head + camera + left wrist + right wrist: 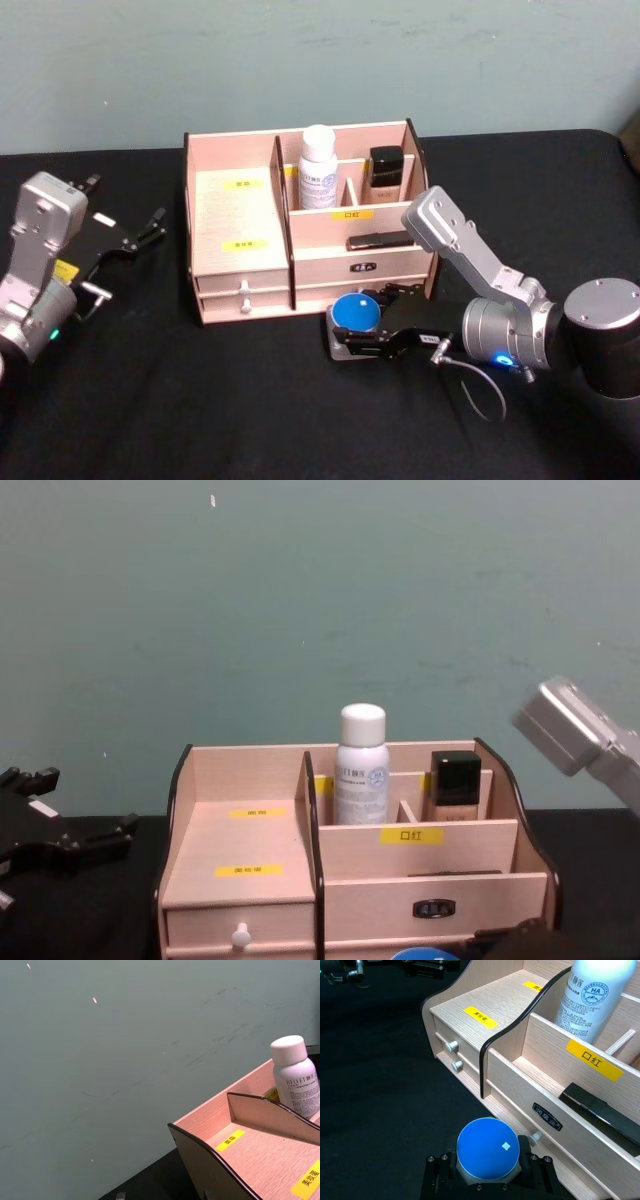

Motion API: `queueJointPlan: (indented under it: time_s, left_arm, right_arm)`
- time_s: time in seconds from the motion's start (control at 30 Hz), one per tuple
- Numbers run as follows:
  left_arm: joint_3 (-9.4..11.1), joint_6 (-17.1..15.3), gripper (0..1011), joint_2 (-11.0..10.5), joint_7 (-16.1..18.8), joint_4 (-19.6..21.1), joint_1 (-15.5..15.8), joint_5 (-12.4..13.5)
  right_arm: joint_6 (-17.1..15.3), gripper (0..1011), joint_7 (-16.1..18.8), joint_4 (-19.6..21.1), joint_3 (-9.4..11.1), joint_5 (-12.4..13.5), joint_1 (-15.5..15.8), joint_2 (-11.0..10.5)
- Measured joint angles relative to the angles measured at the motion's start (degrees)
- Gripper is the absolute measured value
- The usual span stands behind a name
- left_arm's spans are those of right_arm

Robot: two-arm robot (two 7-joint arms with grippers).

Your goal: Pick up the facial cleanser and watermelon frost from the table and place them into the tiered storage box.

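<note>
A small round jar with a blue lid (355,311) (488,1149), seemingly the watermelon frost, sits low over the black table just in front of the tiered storage box (240,215) (470,1015). My right gripper (358,330) (488,1172) is shut on it, one finger on each side of its grey base. A white bottle (319,168) (361,765) (296,1077), likely the facial cleanser, stands upright in the box's rear middle compartment. My left gripper (125,205) (75,805) rests open at the far left, away from the box.
A beige bottle with a black cap (386,172) (454,785) stands in the rear right compartment. A flat black item (378,240) (600,1112) lies in the front right tier. White drawer knobs (452,1046) face the front. A green wall rises behind the table.
</note>
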State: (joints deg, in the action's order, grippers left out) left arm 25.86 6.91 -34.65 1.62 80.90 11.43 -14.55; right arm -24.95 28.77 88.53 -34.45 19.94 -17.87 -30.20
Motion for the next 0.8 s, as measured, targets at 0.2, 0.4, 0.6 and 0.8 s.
queueJointPlan:
  time_s: [0.2,0.4,0.6,0.8]
  left_arm:
    - [0.0,0.0,1009,0.0,0.0,0.0,0.0,0.0]
    - [0.0,0.0,1010,0.0,0.0,0.0,0.0,0.0]
    - [0.0,0.0,1010,0.0,0.0,0.0,0.0,0.0]
    - [0.0,0.0,1010,0.0,0.0,0.0,0.0,0.0]
  right_arm:
    - [0.3,729,0.2,0.0,0.4,0.4,0.4,0.0]
    - [0.7,729,0.8,0.9,0.9,1.0,0.6,-0.4]
    - [1.0,729,1.2,2.9,1.1,1.1,0.2,-1.1]
    - [1.0,729,1.8,4.6,1.1,1.2,-0.8,-1.4]
